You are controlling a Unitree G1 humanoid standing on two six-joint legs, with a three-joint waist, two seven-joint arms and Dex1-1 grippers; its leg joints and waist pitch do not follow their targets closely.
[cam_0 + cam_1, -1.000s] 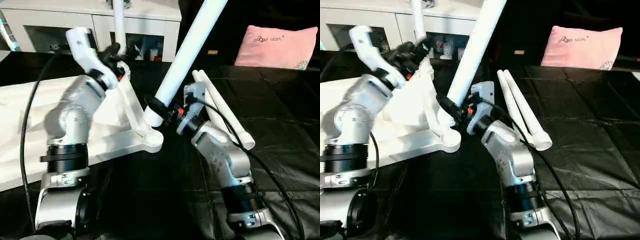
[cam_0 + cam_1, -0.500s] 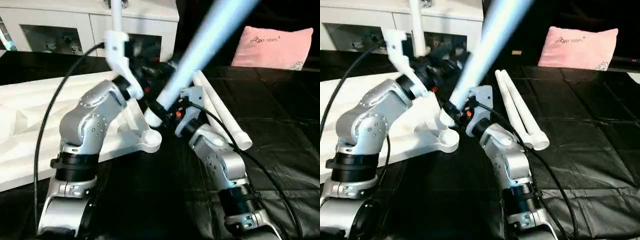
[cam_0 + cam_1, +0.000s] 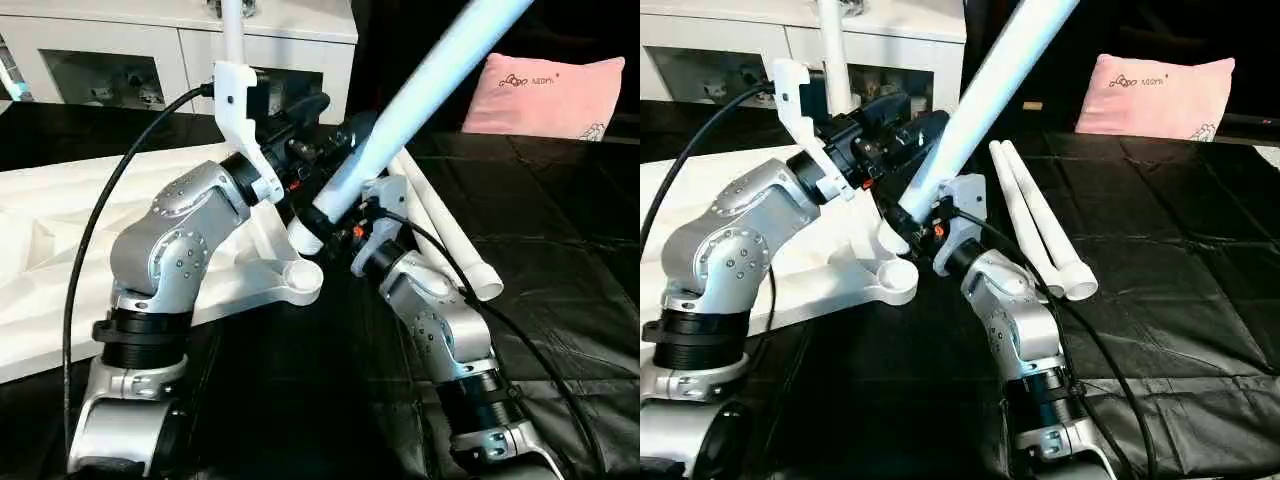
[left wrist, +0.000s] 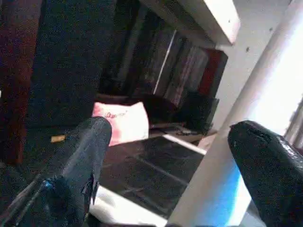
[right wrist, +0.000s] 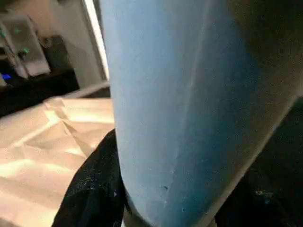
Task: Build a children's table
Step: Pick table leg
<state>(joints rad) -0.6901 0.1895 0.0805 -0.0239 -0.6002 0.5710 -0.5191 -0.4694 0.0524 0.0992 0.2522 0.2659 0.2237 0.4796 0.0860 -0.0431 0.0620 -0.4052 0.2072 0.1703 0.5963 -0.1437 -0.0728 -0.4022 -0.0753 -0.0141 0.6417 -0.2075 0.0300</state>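
Observation:
The white tabletop (image 3: 60, 250) lies upside down on the left, ribbed side up, with its near corner socket (image 3: 300, 282) bare. One leg (image 3: 234, 35) stands upright at a far corner. My right gripper (image 3: 322, 218) is shut on the lower end of another leg (image 3: 430, 80), which slants up to the right; its end hangs just above and behind the near socket. My left gripper (image 3: 335, 125) is open higher up beside that leg (image 4: 236, 142), which runs beyond the fingertips. In the right wrist view the leg (image 5: 180, 109) sits between black fingers (image 5: 90, 189).
Two spare legs (image 3: 450, 230) lie side by side on the black cover (image 3: 560, 300) right of my right arm. A pink pillow (image 3: 555, 95) rests at the back right. A white cabinet (image 3: 120, 60) with glass doors stands along the back.
My left arm has swung from beside the upright far leg over to the slanted leg, its fingers now beside it. The held leg has tipped further right.

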